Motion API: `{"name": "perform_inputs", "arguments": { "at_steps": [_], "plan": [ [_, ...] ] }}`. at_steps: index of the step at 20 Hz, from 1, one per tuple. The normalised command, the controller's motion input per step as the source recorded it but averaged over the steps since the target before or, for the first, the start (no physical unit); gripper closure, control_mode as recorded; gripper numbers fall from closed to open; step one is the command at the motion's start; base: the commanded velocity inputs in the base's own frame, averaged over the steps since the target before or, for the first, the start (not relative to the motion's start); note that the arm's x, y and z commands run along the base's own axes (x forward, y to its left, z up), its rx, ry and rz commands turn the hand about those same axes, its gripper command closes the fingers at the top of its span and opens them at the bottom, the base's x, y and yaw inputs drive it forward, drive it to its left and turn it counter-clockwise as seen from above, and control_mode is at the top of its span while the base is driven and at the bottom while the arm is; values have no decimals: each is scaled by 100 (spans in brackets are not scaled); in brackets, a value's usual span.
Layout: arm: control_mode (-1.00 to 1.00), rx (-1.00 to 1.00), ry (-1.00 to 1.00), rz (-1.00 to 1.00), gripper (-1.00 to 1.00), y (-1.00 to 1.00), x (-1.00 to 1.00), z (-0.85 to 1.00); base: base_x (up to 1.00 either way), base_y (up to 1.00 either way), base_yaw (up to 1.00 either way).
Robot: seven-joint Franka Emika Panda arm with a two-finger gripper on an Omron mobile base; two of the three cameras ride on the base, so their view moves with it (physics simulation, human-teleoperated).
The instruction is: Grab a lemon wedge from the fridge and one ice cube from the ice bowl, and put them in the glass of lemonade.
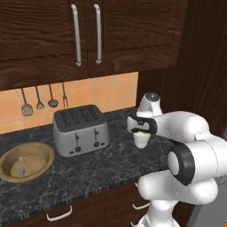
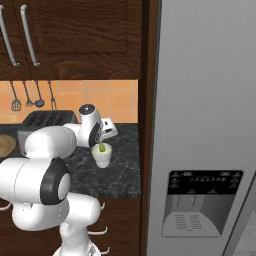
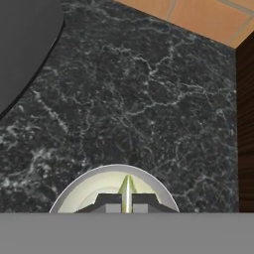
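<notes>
Gripper (image 3: pixel 127 204) pinches lemon wedge (image 3: pixel 127 191) upright over glass of lemonade (image 3: pixel 79 191)

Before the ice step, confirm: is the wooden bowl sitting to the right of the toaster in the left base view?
No, the wooden bowl sits left of the toaster on the counter.
</notes>
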Motion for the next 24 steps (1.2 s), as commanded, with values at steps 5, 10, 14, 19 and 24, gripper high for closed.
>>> {"name": "perform_inputs", "arguments": {
  "at_steps": [5,10,14,19,24],
  "plan": [
    [-100,0,0,0,-100,0,0,0,0,0,0],
    [-100,0,0,0,-100,0,0,0,0,0,0],
    [-100,0,0,0,-100,0,-10,12,0,0,0],
    [-100,0,0,0,-100,6,-79,45,0,0,0],
    [-100,0,-6,0,-100,6,-100,44,0,0,0]
  ]
}}
